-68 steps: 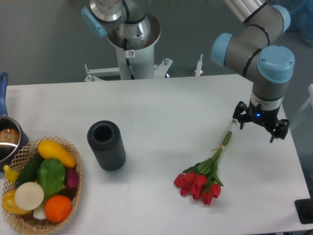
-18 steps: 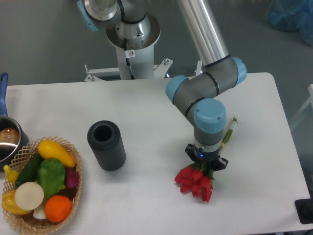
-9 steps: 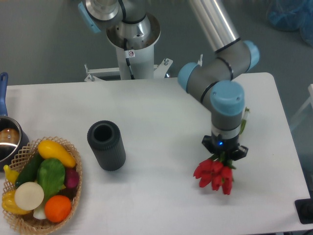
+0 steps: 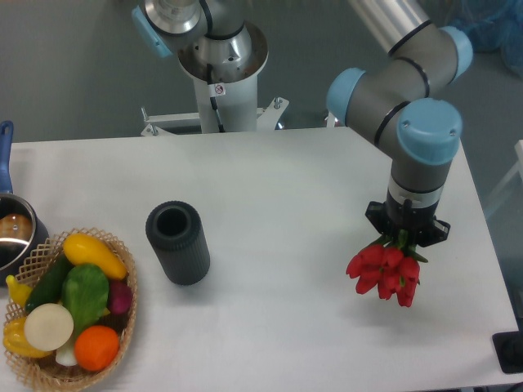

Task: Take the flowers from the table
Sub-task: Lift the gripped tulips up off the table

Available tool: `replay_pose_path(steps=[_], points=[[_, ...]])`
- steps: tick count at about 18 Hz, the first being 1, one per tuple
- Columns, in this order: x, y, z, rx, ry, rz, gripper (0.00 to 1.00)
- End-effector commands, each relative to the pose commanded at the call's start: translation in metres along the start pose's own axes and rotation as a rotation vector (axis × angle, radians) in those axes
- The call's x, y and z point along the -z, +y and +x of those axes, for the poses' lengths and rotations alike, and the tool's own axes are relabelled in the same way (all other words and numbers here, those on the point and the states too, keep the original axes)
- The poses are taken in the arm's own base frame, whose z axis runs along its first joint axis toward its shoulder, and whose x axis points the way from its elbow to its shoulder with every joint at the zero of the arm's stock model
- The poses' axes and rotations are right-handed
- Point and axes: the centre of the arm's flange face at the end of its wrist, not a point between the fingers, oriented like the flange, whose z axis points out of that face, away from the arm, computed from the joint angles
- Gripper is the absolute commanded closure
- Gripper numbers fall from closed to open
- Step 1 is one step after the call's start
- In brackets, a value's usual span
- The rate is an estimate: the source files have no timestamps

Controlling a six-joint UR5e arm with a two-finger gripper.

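The flowers (image 4: 384, 272), a bunch of red tulips with green leaves, hang from under my gripper (image 4: 406, 237) at the right side of the white table (image 4: 270, 188). The red heads point down and toward the camera, and they look raised off the tabletop. The stems are hidden behind the gripper and the wrist. My gripper is shut on the bunch just above the red heads, at the leaves.
A dark grey ribbed cylinder vase (image 4: 177, 242) stands left of centre. A wicker basket of colourful vegetables (image 4: 69, 310) sits at the front left. A pot with a blue handle (image 4: 10, 220) is at the left edge. The robot base (image 4: 221, 65) stands behind the table.
The gripper came from the right edge to the tulips, closed on them, and has carried them up and to the right over the last second.
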Motion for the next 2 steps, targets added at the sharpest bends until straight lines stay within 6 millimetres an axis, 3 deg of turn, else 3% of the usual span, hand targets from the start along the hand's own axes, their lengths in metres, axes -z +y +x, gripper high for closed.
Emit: replay_pose_path(steps=[2], points=[[-0.0052, -0.0032, -0.0024, 0.003, 0.004, -0.003, 0.95]])
